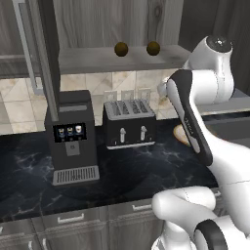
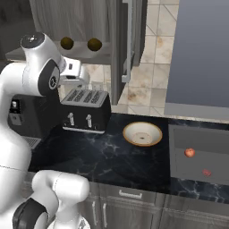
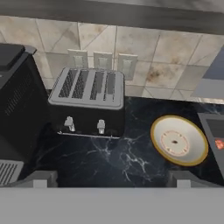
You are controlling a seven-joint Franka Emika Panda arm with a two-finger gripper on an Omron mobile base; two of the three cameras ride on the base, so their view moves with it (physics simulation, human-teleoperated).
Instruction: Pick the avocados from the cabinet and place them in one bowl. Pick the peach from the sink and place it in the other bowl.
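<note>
Up on the cabinet [image 1: 117, 29] shelf, the two avocados [image 1: 121, 49] sit side by side, a little apart, near the shelf's front edge; in the right base view they show as two dark balls [image 2: 67, 43] behind the arm. The cabinet door [image 2: 127, 40] stands open with its long bar handle facing out. Below, on the dark marble table [image 1: 29, 176], a black toaster [image 1: 130, 122] stands against the back edge, with a coffee machine [image 1: 71, 136] just beside it toward the left end. A tan bowl [image 2: 142, 133] lies empty on the table between the toaster and the sink [image 2: 201, 152]. The peach [image 2: 189, 152] rests inside the sink basin, with a second small reddish thing [image 2: 206, 172] lying near it toward the front edge. The fingers [image 3: 111, 179] hang above the table, spread wide with their two tips well apart at either side of the hand view, holding nothing, looking down on the toaster and bowl.
</note>
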